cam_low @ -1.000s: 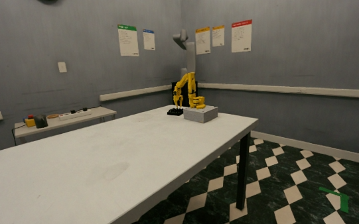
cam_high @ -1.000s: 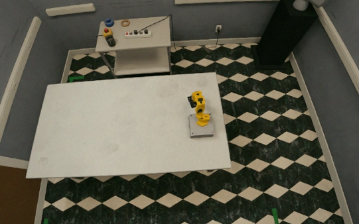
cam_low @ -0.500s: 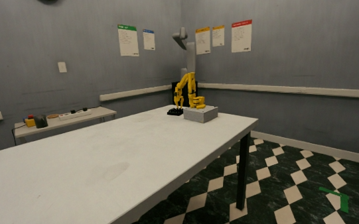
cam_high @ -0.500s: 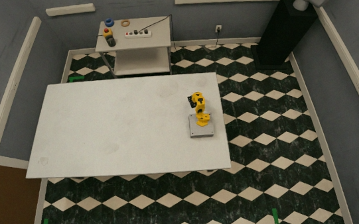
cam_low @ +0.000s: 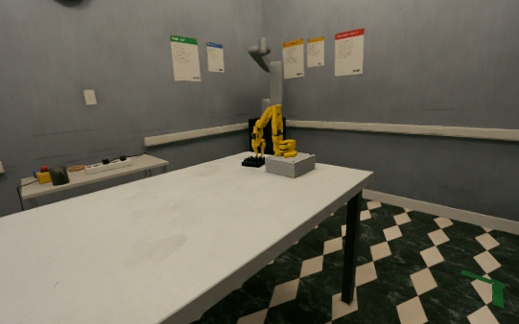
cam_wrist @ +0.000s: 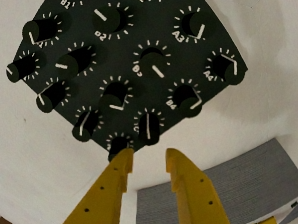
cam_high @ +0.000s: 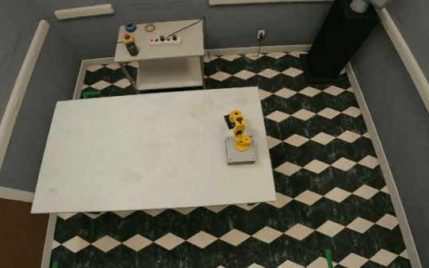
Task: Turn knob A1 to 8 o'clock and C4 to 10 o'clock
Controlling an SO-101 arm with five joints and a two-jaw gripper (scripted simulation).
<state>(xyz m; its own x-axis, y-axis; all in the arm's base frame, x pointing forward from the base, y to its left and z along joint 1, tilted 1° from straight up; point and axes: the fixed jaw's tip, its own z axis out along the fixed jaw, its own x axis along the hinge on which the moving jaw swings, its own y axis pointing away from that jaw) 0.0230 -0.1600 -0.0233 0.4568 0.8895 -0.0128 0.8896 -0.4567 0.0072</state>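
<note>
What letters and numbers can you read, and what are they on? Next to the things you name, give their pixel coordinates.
On the black knob box point(cam_high: 227, 121) point(cam_low: 253, 164) point(cam_wrist: 132, 44), each beside a knob:
"B1", at the picture's edge
"B2", a bit blurry
"B3"
"B4"
"A3"
"A4"
Other marks on the box are too blurred or hidden to read.
The five wall posters point(cam_low: 185, 62) have writing, but it is too small to read.

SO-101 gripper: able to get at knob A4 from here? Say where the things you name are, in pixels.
Probably yes: nothing shows between the gripper point(cam_wrist: 150, 154) and A4 point(cam_wrist: 234, 72), though the tips must first shift across the box, clearing B4 point(cam_wrist: 191, 107).
</note>
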